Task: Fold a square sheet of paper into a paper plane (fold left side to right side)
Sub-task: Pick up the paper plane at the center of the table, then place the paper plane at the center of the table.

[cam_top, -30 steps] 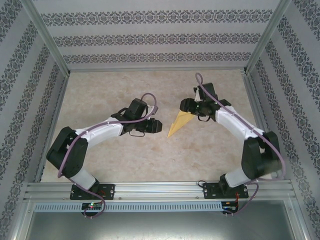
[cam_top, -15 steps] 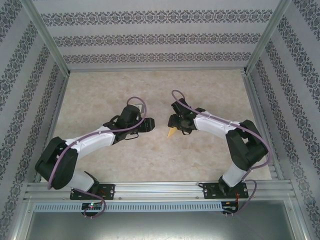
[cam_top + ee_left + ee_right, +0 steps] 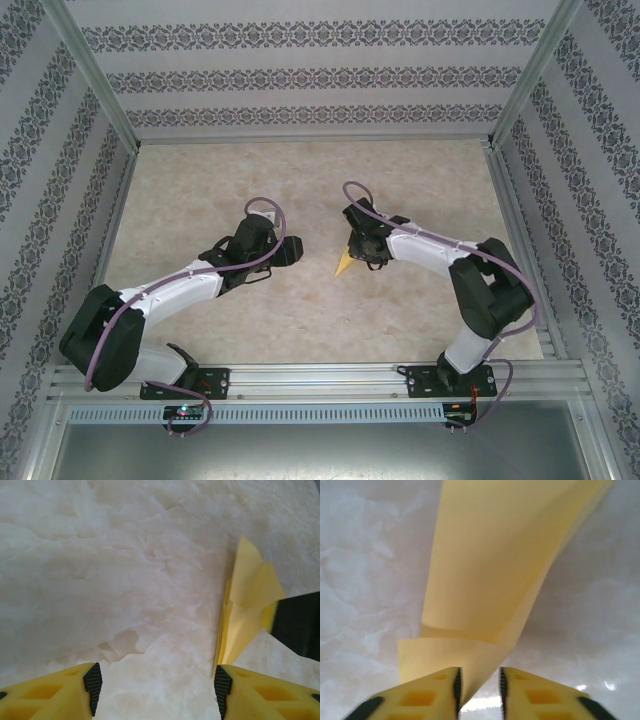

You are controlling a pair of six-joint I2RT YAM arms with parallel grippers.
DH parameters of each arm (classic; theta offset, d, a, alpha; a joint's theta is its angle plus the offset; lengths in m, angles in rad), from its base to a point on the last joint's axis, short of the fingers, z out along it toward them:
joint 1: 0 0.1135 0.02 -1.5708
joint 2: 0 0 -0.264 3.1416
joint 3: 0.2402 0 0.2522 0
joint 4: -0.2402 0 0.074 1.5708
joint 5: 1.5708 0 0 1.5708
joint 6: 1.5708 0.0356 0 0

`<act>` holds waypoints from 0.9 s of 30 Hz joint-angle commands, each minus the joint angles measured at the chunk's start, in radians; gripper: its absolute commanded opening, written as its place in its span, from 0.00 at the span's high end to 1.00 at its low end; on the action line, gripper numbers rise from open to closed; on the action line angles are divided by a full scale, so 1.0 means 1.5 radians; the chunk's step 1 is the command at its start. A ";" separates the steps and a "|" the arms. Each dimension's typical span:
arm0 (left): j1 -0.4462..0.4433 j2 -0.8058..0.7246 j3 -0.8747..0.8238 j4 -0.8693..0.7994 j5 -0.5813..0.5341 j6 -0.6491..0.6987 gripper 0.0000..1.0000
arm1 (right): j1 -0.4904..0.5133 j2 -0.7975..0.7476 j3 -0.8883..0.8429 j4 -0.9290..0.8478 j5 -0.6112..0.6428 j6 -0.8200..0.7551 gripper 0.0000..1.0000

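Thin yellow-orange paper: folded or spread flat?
Folded. The thin yellow-orange paper shows stacked layers narrowing to a point, one flap curling up between the fingers of the right gripper.

The left arm (image 3: 175,290) and the right arm (image 3: 425,248) are each wearing smooth white shells over their long links, with chunky matte-black housings bulging at the joints. A thin mauve-grey cable (image 3: 263,200) is looping off the left arm's outer end and trailing along its white shell. A matching mauve-grey cable (image 3: 347,187) is arcing over the right arm. Black base blocks (image 3: 185,378) are sitting on the ribbed aluminium rail (image 3: 320,375) at the table's near edge. The left gripper (image 3: 155,680) is showing bright yellow moulded fingers (image 3: 50,692) with hollow pockets and black ribbed pads (image 3: 93,679). The right gripper (image 3: 479,682) is showing the same yellow fingers (image 3: 420,697).
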 commanded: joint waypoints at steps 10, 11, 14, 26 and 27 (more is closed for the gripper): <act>0.009 -0.020 0.014 -0.014 -0.037 0.008 0.35 | 0.008 -0.128 -0.006 0.003 -0.100 -0.089 1.00; 0.010 -0.032 0.013 -0.019 -0.046 0.010 0.35 | 0.012 -0.141 0.001 0.008 -0.124 -0.108 1.00; 0.012 -0.073 0.010 -0.047 -0.084 0.014 0.33 | 0.027 -0.173 0.016 0.043 -0.217 -0.137 1.00; 0.029 -0.175 -0.039 -0.089 -0.147 -0.008 0.26 | -0.012 -0.104 -0.163 0.293 -0.385 -0.074 1.00; 0.029 -0.173 -0.039 -0.089 -0.143 -0.011 0.26 | -0.023 -0.092 -0.178 0.309 -0.390 -0.076 1.00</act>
